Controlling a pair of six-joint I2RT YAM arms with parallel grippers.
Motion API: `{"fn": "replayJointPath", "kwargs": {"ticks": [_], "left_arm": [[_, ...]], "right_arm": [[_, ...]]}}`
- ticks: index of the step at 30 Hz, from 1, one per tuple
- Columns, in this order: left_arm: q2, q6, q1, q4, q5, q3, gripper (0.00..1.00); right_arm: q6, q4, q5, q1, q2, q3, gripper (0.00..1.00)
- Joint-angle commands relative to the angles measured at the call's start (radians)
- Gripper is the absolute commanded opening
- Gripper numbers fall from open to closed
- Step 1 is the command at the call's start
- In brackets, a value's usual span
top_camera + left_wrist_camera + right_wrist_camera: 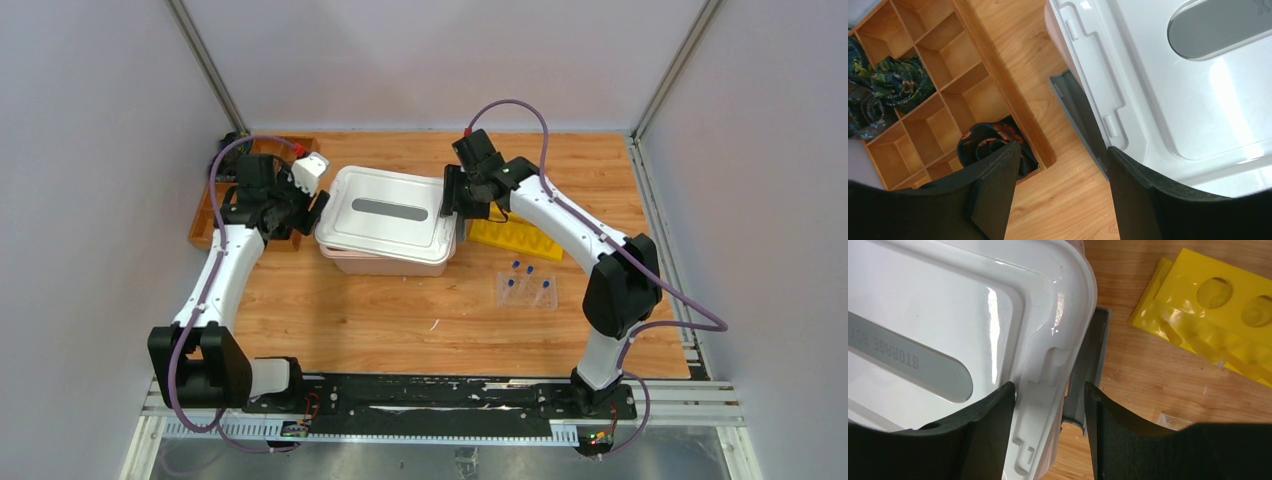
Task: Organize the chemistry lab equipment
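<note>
Table [400, 330] first: we judge the tidying far from finished, since the gear we can see lies out on the wood.

White storage box [385, 262] sits mid-table with its lid [350, 200] on and a gripper at each end.
- Left gripper [1061, 160] has its fingers wide, astride the grey latch [1075, 115] and the lid edge. It grips nothing we can see.
- Right gripper [1049, 390] brackets the lid rim and the other latch [1093, 355] between narrower fingers. We cannot tell whether it pinches them.
- Our guess is that the box is having its crooked lid set straight or taken off. Its contents are hidden.

Brown wooden tray [205, 225] at far left is not our concern.

Yellow holed rack [515, 238] lies just right of the box, with a clear glass tube [1198, 342] flat across it, not stood in a hole.

Clear vial tray [527, 290] sits nearer the arms, apart from the rack, holding blue-capped vials [530, 270].

Other small pieces of the set: none in view.
</note>
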Motion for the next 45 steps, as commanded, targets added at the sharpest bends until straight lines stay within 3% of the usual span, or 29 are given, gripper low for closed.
{"fn": "replayJointPath", "kwargs": {"ticks": [1, 7, 21, 45], "left_arm": [[-0.04, 0.003, 0.003, 0.019, 0.043, -0.029, 0.69], [-0.059, 0.008, 0.003, 0.004, 0.069, -0.053, 0.67], [-0.053, -0.022, 0.003, -0.083, 0.12, 0.064, 0.63], [0.004, -0.065, 0.003, -0.008, 0.124, -0.006, 0.66]], "right_arm": [[-0.045, -0.036, 0.081, 0.008, 0.017, 0.04, 0.56], [-0.092, -0.039, 0.092, 0.006, 0.029, 0.062, 0.5], [-0.24, -0.105, 0.051, 0.003, 0.102, 0.2, 0.44], [-0.304, -0.142, 0.013, 0.003, 0.207, 0.346, 0.44]]}}
